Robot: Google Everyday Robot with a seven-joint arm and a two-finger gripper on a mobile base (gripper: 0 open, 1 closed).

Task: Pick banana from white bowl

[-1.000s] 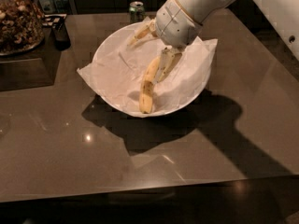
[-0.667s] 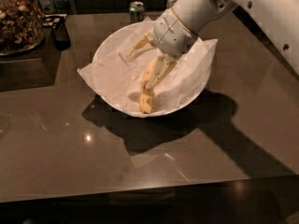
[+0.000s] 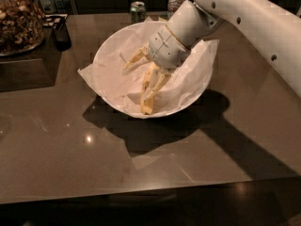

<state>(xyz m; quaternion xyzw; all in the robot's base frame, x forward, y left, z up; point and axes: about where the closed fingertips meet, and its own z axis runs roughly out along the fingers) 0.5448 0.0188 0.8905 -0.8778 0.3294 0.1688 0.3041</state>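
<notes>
The white bowl (image 3: pixel 190 95), lined with crinkled white paper, stands on the dark table at mid-back. The yellow banana (image 3: pixel 147 103) lies in the bowl's near part, pointing toward the front rim. Its upper half is hidden under my gripper. My gripper (image 3: pixel 136 80) reaches down into the bowl from the upper right on the white arm. Its pale fingers are spread open. One finger (image 3: pixel 134 60) points left over the paper. The other finger (image 3: pixel 157 80) lies along the banana's upper part. I cannot tell whether it touches the banana.
A glass jar of nuts (image 3: pixel 16 20) stands at the back left with a dark object (image 3: pixel 61 32) beside it. A green can (image 3: pixel 138 11) and a water bottle (image 3: pixel 175 1) stand behind the bowl. The table's front edge (image 3: pixel 141 192) runs below.
My gripper has moved down and a little left, deeper into the bowl and closer over the banana. The banana and the bowl have not moved.
</notes>
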